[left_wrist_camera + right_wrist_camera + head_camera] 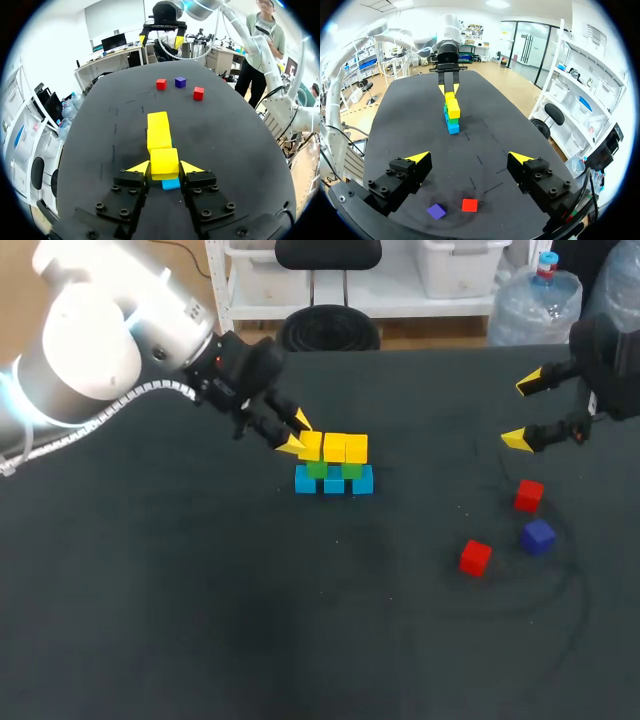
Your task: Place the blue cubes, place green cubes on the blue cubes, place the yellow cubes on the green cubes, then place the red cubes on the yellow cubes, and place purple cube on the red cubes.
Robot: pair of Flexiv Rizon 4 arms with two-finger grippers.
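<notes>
Yellow tips of your left pincer [165, 166] are clenched on a yellow cube [164, 161] at the near end of the stack [334, 466], above a blue cube [171, 184]. Your right pincer [469, 157] hangs released; a red cube [469, 205] and the purple cube [436, 211] lie under it.

Probably robotics lab: robot arm [90, 360], table [200, 630].

On the worktop [200, 620] stood a row of three blue cubes [334, 483], with two green cubes [351, 470] on them and three yellow cubes [345, 447] on top. The left tool [296, 433] gripped the leftmost yellow cube [311, 445] at the stack's left end. The right tool [524, 410] hung spread wide at the far right. Nearer than it lay two red cubes [528, 495] and a purple cube [537, 536], close together but apart.
</notes>
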